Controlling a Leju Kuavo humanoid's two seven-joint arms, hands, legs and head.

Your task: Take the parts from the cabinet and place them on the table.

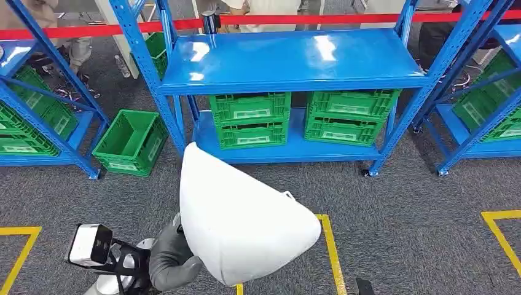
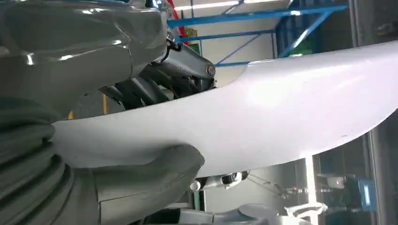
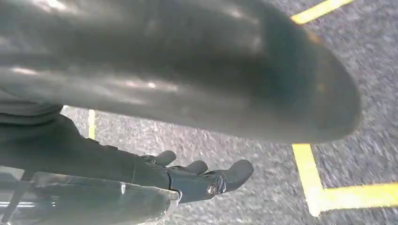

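Observation:
A large white curved shell part (image 1: pixel 246 227) is held low in front of me, above the grey carpet. My left hand (image 1: pixel 172 261) grips it from the lower left edge. In the left wrist view the thumb (image 2: pixel 155 178) presses one face of the white part (image 2: pixel 281 108) and the dark fingers (image 2: pixel 141 89) lie on the other face. My right hand (image 3: pixel 206 180) hangs over the carpet with its fingers stretched out and nothing in it.
A blue shelving rack (image 1: pixel 295 61) stands ahead with a bare top shelf and green crates (image 1: pixel 252 120) on the lower shelf. Another green crate (image 1: pixel 129 141) sits on the floor at left. Yellow tape lines (image 1: pixel 332 246) mark the carpet. People stand behind a red barrier (image 1: pixel 307 19).

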